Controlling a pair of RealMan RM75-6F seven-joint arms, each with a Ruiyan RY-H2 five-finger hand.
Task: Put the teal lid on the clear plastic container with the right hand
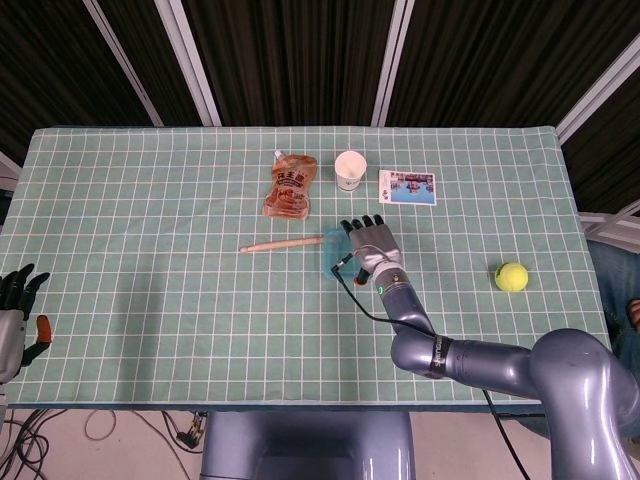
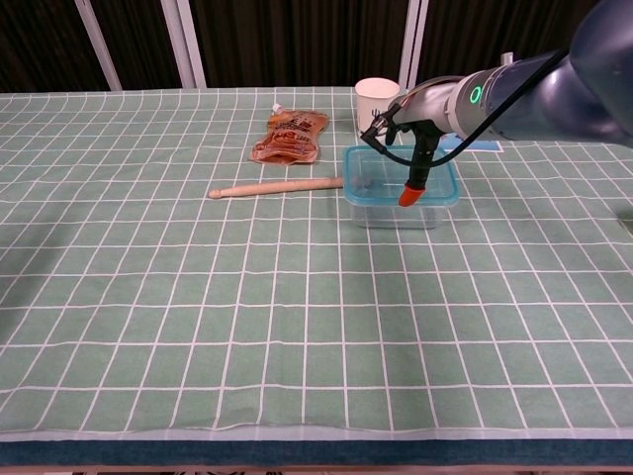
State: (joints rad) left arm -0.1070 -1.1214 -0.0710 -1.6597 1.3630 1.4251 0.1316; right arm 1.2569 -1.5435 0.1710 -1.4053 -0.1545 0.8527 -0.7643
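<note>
With teal lid (image 2: 400,175) atop clear plastic container (image 2: 400,211), right hand (image 2: 415,134) flat, fingers spread, gripping nothing; next, press rim sealed.

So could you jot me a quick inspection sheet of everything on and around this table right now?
Surface: table under a green checked cloth, flat.
Job's things: teal lid sits on the clear plastic container; whether it is pressed fully home cannot be told.
Clutter: brown pouch, wooden stick, paper cup, picture card, tennis ball.
Hands: right hand is over the lid, fingers extended; contact unclear. Left hand is over the table's near-left edge, holding nothing.
Cables: black cable along the right arm; loose cables on the floor.
Surroundings: dark slatted wall behind.
</note>
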